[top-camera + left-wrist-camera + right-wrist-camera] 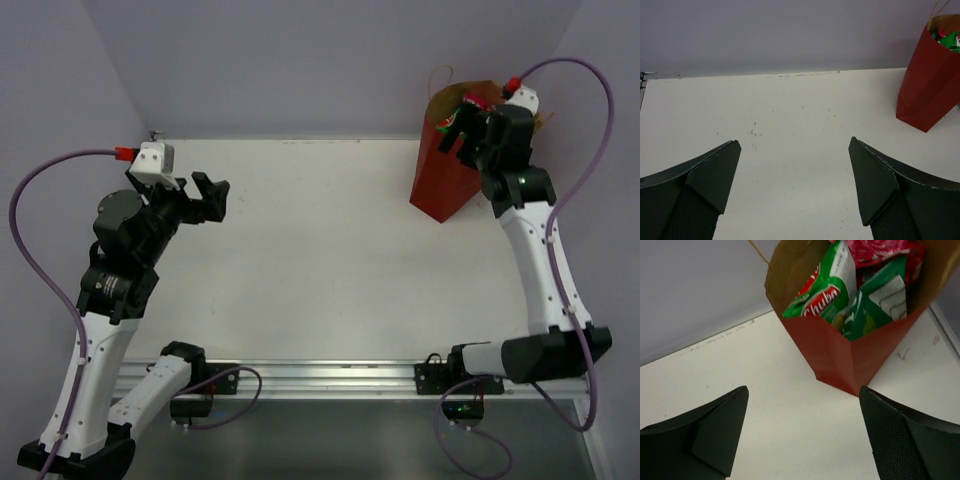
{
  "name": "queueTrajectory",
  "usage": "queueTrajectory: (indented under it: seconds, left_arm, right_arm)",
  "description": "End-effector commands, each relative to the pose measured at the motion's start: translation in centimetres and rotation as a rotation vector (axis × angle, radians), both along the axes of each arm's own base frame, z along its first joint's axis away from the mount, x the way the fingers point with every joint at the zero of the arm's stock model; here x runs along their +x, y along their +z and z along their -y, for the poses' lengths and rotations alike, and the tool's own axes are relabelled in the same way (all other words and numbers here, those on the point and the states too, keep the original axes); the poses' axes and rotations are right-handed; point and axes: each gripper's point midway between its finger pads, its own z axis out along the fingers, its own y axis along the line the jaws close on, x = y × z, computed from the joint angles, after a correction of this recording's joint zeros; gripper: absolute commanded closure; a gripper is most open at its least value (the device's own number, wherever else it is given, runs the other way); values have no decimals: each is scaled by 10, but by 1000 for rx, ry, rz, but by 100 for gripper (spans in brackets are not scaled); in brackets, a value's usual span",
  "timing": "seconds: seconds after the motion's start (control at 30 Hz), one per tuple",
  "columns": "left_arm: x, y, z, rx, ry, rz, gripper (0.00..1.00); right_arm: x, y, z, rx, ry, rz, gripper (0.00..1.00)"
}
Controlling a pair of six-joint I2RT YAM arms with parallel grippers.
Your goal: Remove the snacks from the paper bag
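While the bag (445,175) stands upright at the upper right of the top view, both end effectors hang spread and empty.
The right end effector (802,388) sits at the bag's open mouth, fingers wide apart, gripping nothing; its wrist view looks down into the brown inside, where two green chip bags (827,295) stand on end with pink-red packets (875,250) behind them. The left end effector (794,141), also wide apart, hovers over the bare white table (320,250) at the left of the frame, well apart from the bag.
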Motion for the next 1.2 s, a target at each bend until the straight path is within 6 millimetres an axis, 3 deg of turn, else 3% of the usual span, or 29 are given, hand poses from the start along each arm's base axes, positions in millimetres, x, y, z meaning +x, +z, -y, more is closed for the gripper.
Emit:
queueTrajectory:
  seconds: [0.0, 0.03, 0.07, 0.1, 0.13, 0.17, 0.23, 0.57, 0.8, 0.87, 1.17]
  left_arm:
    - [0, -2, 9, -21, -41, 5, 0]
    - [0, -5, 10, -18, -45, -2, 0]
    - [1, -7, 10, -15, -49, -4, 0]
    - [2, -9, 11, -12, -51, -5, 0]
    - [2, -13, 11, -9, -54, -12, 0]
    - [3, -13, 11, -5, -54, -11, 0]
    - [4, -16, 12, -1, -54, -15, 0]
    - [7, -21, 10, 37, -46, -14, 0]
    - [7, -20, 10, 48, -41, -9, 0]
    - [8, -20, 10, 49, -44, -9, 0]
    - [8, -13, 13, 44, -55, 3, 0]
  right_arm:
    - [64, 28, 0, -129, 101, 75, 6]
    - [77, 23, 1, -149, 121, 58, 8]
    - [87, 32, 3, -201, 150, 69, 9]
    - [97, 24, -1, -218, 193, 47, 9]
    - [113, -1, -7, -218, 246, -10, 10]
    - [120, 3, -9, -248, 272, -6, 11]
    - [132, -25, -10, -266, 307, -80, 12]
    - [127, -60, -13, -292, 456, -121, 15]
    - [120, -95, -12, -305, 501, -221, 37]
    - [119, -102, -10, -314, 499, -243, 51]
    - [93, -86, -24, -277, 569, -219, 96]
